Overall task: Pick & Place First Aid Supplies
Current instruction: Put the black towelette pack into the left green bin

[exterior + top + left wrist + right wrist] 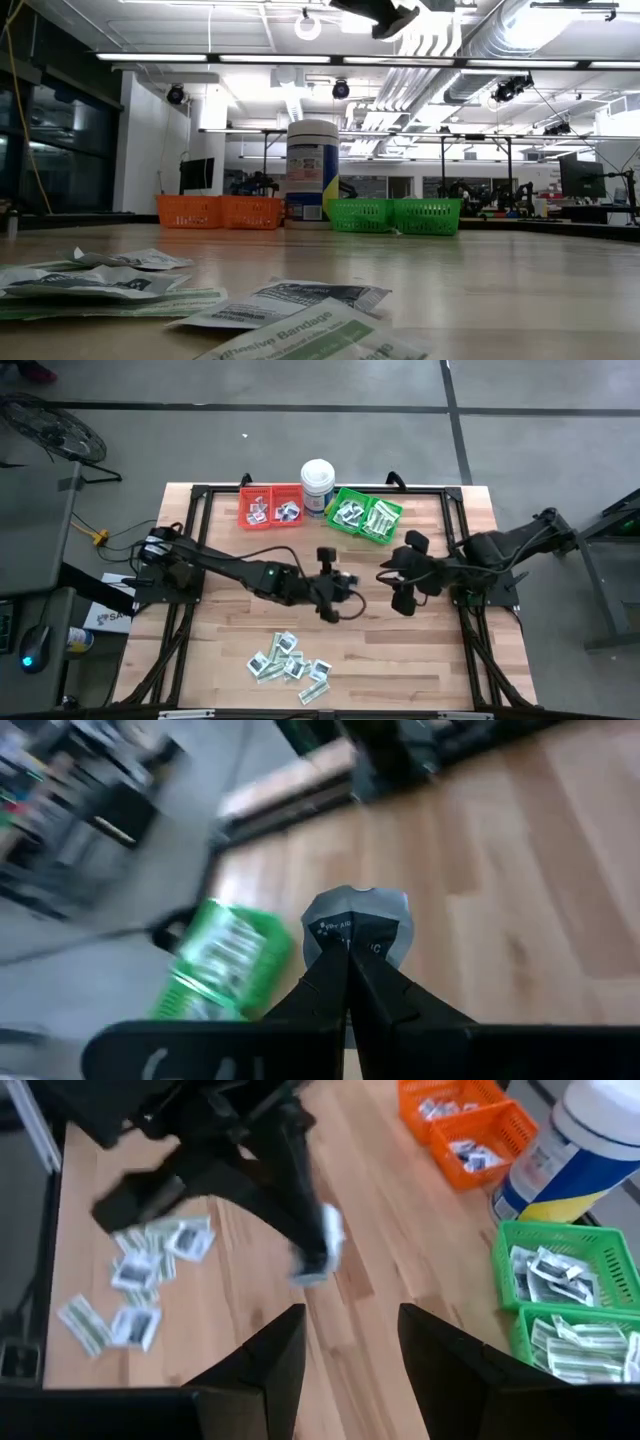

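My left gripper (348,960) is clenched on a square white packet (358,925), carried above mid-table. It seems feather-light, floppy and slick, so I pinch one edge firmly. My right gripper (350,1342) waits parted, empty.

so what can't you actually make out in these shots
- Print on the square packet pinched in the left gripper: left wrist view, motion blur.
- Left gripper as seen from the right wrist: smeared.
- Both grippers in the low view: cut off by the top edge.
- Contents of the red bins and green bins, low view: hidden by their walls.
- Count of packets in the loose pile: high view, too small.
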`<state>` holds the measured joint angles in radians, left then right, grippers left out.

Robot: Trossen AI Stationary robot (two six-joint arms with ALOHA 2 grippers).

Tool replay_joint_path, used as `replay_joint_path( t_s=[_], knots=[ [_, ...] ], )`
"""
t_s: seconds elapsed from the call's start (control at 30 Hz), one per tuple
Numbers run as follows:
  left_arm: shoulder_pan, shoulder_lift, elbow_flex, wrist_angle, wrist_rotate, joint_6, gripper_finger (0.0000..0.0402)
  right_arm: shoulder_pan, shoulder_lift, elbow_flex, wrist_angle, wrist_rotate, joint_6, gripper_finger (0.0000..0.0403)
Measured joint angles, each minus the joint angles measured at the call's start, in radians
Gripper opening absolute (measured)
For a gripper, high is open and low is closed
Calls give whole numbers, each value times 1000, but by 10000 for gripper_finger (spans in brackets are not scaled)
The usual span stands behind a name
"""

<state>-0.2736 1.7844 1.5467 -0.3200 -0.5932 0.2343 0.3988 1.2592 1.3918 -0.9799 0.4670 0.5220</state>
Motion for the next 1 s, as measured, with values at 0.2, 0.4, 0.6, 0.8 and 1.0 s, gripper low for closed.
replay_joint_path(
  t_s=[0.2,0.4,0.6,0.8,1.0],
  knots=[
    [5,-8,0,176,-96,238,0,18,14,0,60,90,73,153],
    [5,-8,0,219,-158,358,0,11,18,0,80,153,132,153],
    [5,-8,0,284,-176,478,0,-20,19,0,91,129,137,153],
    [5,-8,0,371,-156,595,0,-55,19,0,104,126,137,153],
    [6,-8,0,375,-141,604,0,-74,19,0,120,93,136,144]
  ],
)
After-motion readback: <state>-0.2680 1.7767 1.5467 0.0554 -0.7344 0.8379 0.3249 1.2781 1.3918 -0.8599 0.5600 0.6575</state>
